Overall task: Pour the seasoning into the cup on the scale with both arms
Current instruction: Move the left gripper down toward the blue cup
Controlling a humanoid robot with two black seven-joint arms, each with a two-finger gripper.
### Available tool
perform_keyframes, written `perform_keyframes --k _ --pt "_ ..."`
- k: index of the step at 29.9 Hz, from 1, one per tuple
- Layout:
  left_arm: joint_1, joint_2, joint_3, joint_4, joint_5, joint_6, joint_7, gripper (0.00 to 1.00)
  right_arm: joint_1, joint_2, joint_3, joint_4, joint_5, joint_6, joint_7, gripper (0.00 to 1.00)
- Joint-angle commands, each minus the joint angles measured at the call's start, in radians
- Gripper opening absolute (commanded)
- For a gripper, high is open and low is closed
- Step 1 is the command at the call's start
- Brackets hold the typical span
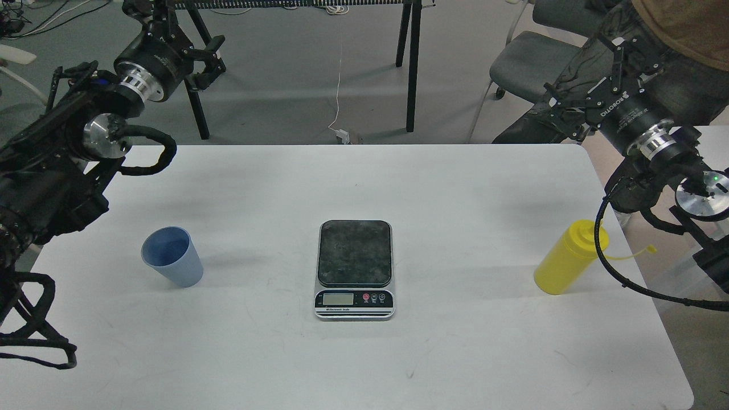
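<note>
The light-blue ribbed cup [172, 257] stands upright on the white table [364, 364] at the left. The scale [355, 267] lies at the table's middle with its dark platform bare. The yellow squeeze bottle [569, 259] stands at the right edge, its cap strap sticking out to the right. My left gripper [181, 27] is open and empty, raised beyond the table's far left corner, well away from the cup. My right gripper [589, 74] is open and empty, raised beyond the far right corner, above and behind the bottle.
A grey chair [541, 65] and a person's legs [678, 34] are behind the right gripper. Black table legs [413, 62] and a white cable [340, 74] are on the floor beyond the table. My right arm's cable loop [603, 256] hangs beside the bottle.
</note>
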Motion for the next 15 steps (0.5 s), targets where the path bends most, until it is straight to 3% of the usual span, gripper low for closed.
perform_keyframes --k 1,5,9,15 --pt "0.001 0.040 0.038 -0.014 0.061 -0.054 -0.023 1.00 -0.002 -0.006 0.000 0.001 0.000 0.000 0.000 1.00" --pt "-0.016 0.158 0.144 -0.086 0.270 -0.090 -0.029 1.00 -0.005 -0.009 0.000 0.001 0.000 0.000 0.000 1.00" --pt "-0.016 0.295 0.156 -0.204 0.535 -0.090 -0.034 1.00 -0.005 -0.012 0.003 0.001 0.000 0.000 0.000 1.00" --pt "-0.005 0.461 0.158 -0.338 0.844 -0.090 -0.097 1.00 -0.008 -0.010 0.006 0.006 0.000 0.000 0.002 1.00"
